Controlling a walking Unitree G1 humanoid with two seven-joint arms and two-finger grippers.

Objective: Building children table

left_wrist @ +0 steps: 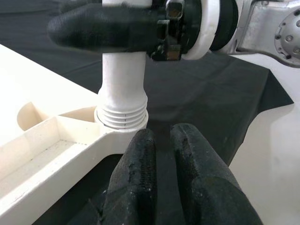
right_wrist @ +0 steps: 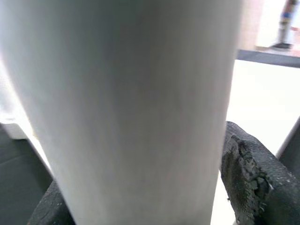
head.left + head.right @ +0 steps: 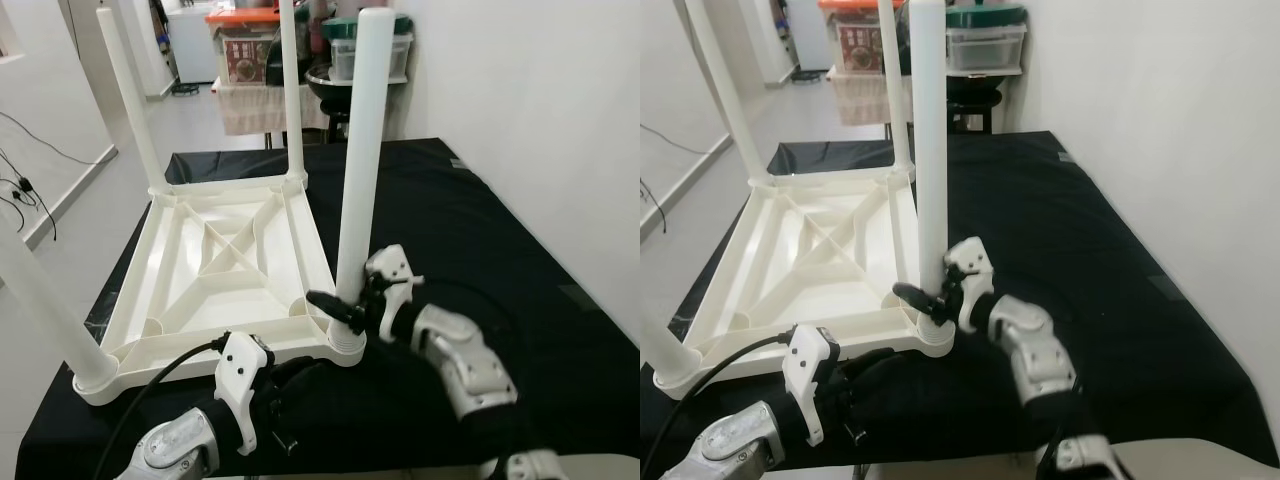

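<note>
- A white plastic children's table [image 3: 225, 270] lies upside down on a surface covered with a black cloth [image 3: 470, 230], its ribbed underside facing up.
- Four white cylindrical legs stand up from its corners: the near right leg [image 3: 362, 150], the near left leg [image 3: 40, 300], the far left leg [image 3: 128, 95] and the far right leg [image 3: 291, 90].
- The right gripper [image 3: 340, 312] is clamped around the near right leg low down, just above the corner socket [image 3: 345, 345]; one black finger wraps the front of the leg. In the right wrist view the white leg [image 2: 131, 108] sits pressed between the two black fingers [image 2: 248, 173].
- In the left wrist view, the leg's threaded base [image 1: 123, 117] sits in the round socket, with the right gripper's finger across the leg above it.
- The left gripper [image 3: 300, 385] rests low over the black cloth just in front of the table's near edge, near the same corner. Its two fingers [image 1: 140, 183] lie side by side, closed together with nothing between them, pointing at the socket.
- Beyond the table, in the back of the room, stand stacked plastic storage boxes [image 3: 365, 45] and a box with an orange lid [image 3: 245, 40].
- A white wall [image 3: 540, 120] runs along the right side.
</note>
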